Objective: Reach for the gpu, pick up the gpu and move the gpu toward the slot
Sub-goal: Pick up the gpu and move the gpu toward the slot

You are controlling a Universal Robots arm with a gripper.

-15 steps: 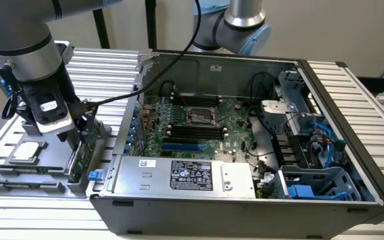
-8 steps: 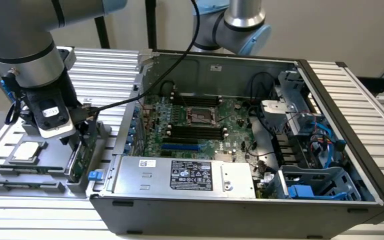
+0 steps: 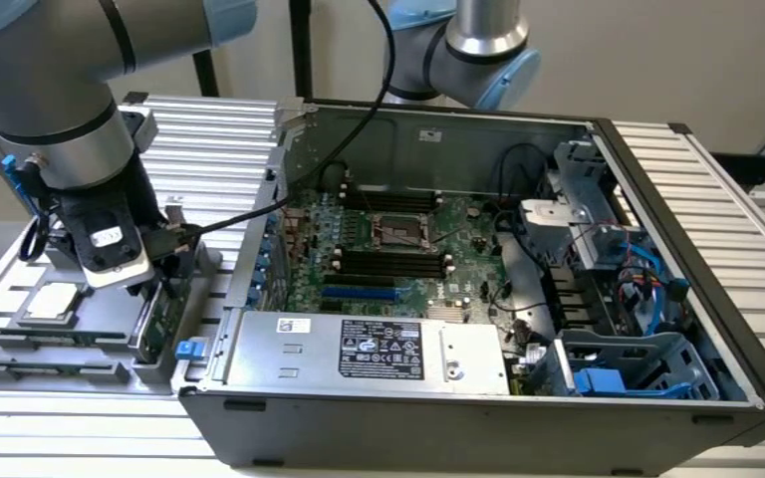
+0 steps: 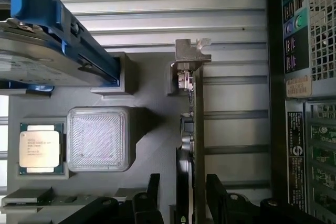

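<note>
Open fingers (image 4: 218, 203) straddle the upright gpu (image 4: 198, 124)
Best to centre the card between them and square up before squeezing.

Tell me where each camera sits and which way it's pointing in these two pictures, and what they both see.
Exterior view: off the arm, raised, looking down into the open computer case on the slatted table; the arm and gripper show at the exterior view's left.
Wrist view: on the wrist, looking down along open fingers that straddle the gpu standing on edge in the grey tray.
Shared: the gpu, the tray, the processor chip and the case.
</note>
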